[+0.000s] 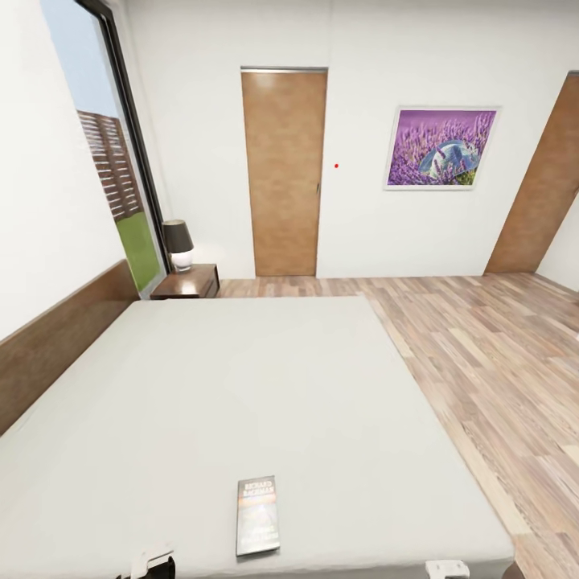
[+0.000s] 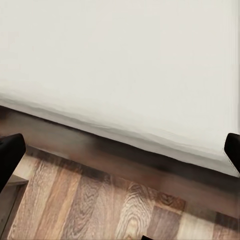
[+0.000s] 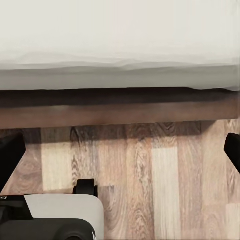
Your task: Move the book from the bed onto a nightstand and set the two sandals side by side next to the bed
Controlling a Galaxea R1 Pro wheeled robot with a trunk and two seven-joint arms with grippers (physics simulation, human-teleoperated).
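Note:
The book (image 1: 257,515) lies flat on the off-white mattress of the bed (image 1: 209,402), close to the near edge and just ahead of me. The dark brown nightstand (image 1: 186,283) stands at the far corner of the bed by the headboard (image 1: 56,346). My left gripper (image 2: 120,152) is open, its dark fingertips (image 2: 10,156) spread wide over the mattress edge and the bed frame. My right gripper (image 3: 120,152) is also open, low over the floor planks beside the bed frame (image 3: 120,112). Nothing sits between either pair of fingers. The two sandals are out of view.
A lamp (image 1: 178,244) takes up part of the nightstand top. A tall window (image 1: 112,169) is at far left, a brown door (image 1: 284,173) and a lavender picture (image 1: 441,149) on the far wall. Wood floor (image 1: 482,362) runs along the bed's right side. My base (image 3: 50,217) is close to the frame.

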